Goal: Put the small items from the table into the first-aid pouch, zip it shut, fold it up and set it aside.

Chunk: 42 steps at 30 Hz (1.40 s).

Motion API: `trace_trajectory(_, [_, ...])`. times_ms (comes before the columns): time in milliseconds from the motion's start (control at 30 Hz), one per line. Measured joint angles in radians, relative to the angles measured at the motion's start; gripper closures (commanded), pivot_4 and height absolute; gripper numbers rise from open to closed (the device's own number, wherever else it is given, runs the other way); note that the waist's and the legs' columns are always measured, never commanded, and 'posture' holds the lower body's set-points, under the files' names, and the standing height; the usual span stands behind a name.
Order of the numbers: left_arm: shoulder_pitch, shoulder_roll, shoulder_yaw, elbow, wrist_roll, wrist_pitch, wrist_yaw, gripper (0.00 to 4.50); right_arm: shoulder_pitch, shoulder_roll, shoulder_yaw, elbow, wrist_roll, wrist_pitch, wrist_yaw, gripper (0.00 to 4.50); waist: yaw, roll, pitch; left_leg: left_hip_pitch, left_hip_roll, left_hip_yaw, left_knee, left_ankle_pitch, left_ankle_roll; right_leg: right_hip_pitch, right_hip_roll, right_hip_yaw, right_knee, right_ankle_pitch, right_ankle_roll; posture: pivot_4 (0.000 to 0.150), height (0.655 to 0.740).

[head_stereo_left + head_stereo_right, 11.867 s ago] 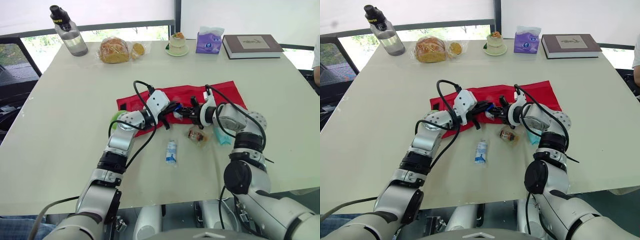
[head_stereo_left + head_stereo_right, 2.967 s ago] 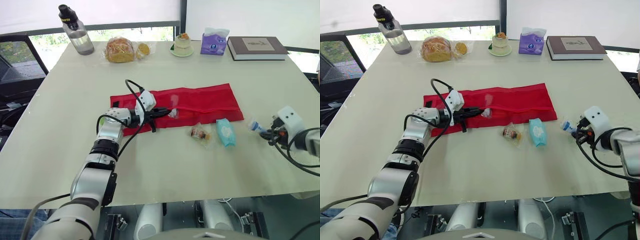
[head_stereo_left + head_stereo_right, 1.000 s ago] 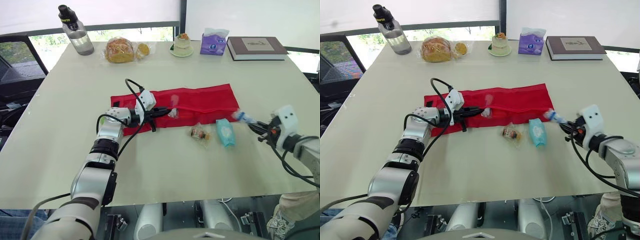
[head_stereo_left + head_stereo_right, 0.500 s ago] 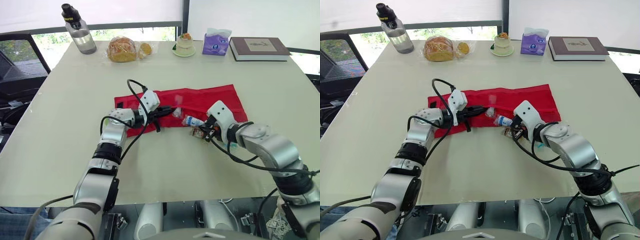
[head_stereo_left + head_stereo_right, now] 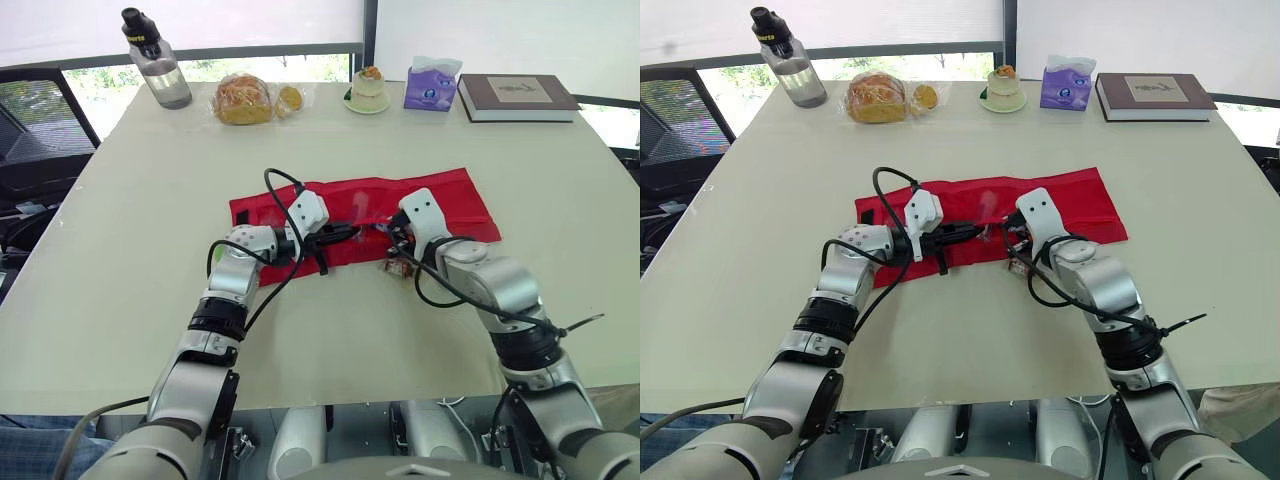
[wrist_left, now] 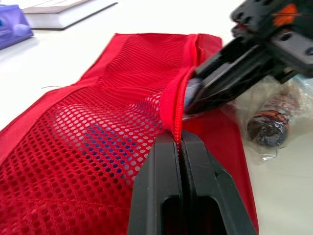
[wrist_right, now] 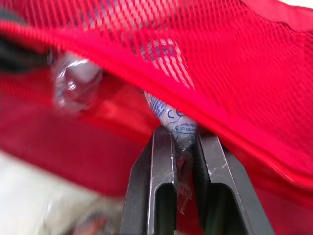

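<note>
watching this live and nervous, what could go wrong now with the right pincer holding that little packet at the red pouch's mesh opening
1. The left pincer pinches only the thin mesh pocket edge; a slip would close the opening on the small packet in the right pincer.
2. The packet's loose wrapper may snag on the mesh and stay half out.
3. The wrapped roll lies beside the right pincer; pulling back may knock it away.

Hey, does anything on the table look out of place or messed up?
Nothing stands out. The red pouch lies flat; its mesh edge is lifted only where the left gripper pinches it, while the right gripper holds a small packet at the opening. One clear-bagged roll lies on the table beside the pouch.
</note>
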Motion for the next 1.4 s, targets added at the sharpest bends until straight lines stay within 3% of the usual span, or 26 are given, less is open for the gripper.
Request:
trace_trajectory(600, [-0.01,-0.006,-0.012,0.003,0.0,-0.005,-0.018,4.5,-0.047,0.154,-0.02,0.222,-0.11,-0.228,-0.095,4.49,-0.003,0.0,0.0,0.0,0.0,0.0,-0.001,0.0,0.0,0.0,0.0,0.0,0.0,0.0,0.0,0.15,0.7332])
trace_trajectory(933, [-0.034,0.0,-0.017,0.065,0.0,-0.025,-0.043,4.5,-0.012,0.102,0.094,0.212,-0.151,-0.338,0.056,4.49,-0.008,0.0,0.0,0.0,0.0,0.0,-0.002,0.0,0.0,-0.001,0.0,0.0,0.0,0.0,0.0,0.15,0.7332])
trace_trajectory(1100, [-0.046,0.002,-0.017,0.083,0.0,-0.032,-0.051,4.5,-0.002,0.149,0.045,0.212,-0.145,-0.323,0.035,4.49,-0.007,0.0,0.0,0.0,0.0,0.0,-0.002,0.0,0.0,-0.001,0.0,0.0,0.0,0.0,0.0,0.15,0.7332])
trace_trajectory(1167, [-0.05,0.002,-0.017,0.088,0.0,-0.037,-0.051,4.5,-0.002,0.157,0.03,0.212,-0.14,-0.319,0.035,3.53,-0.007,0.0,0.0,0.0,0.0,0.0,-0.002,0.0,0.0,-0.001,0.0,0.0,0.0,0.0,0.0,0.15,0.7332])
trace_trajectory(1200, [-0.051,0.002,-0.017,0.091,0.0,-0.039,-0.051,4.5,-0.002,0.157,0.028,0.212,-0.14,-0.319,0.037,3.29,-0.007,0.0,0.0,0.0,0.0,0.0,-0.002,0.0,0.0,-0.001,0.0,0.0,0.0,0.0,0.0,0.15,0.7332])
trace_trajectory(1233, [-0.053,0.004,-0.016,0.1,0.0,-0.045,-0.051,4.5,-0.002,0.157,0.026,0.212,-0.141,-0.319,0.041,2.62,-0.007,0.0,0.0,0.0,0.0,0.0,-0.002,0.0,0.0,-0.001,0.0,0.0,0.0,0.0,0.0,0.15,0.7332])
trace_trajectory(1300, [-0.053,0.009,-0.016,0.104,0.0,-0.047,-0.053,4.5,0.003,0.155,0.019,0.212,-0.141,-0.319,0.042,1.91,-0.007,0.0,0.0,0.0,0.0,0.0,-0.002,0.0,0.0,-0.001,0.0,0.0,0.0,0.0,0.0,0.15,0.7332])
trace_trajectory(1400, [-0.056,0.012,-0.016,0.111,0.0,-0.05,-0.052,4.5,0.016,0.149,0.01,0.199,-0.139,-0.318,0.054,1.91,-0.007,0.0,0.0,0.0,0.0,0.0,-0.002,0.0,0.0,-0.001,0.0,0.0,0.0,0.0,0.0,0.15,0.7332])
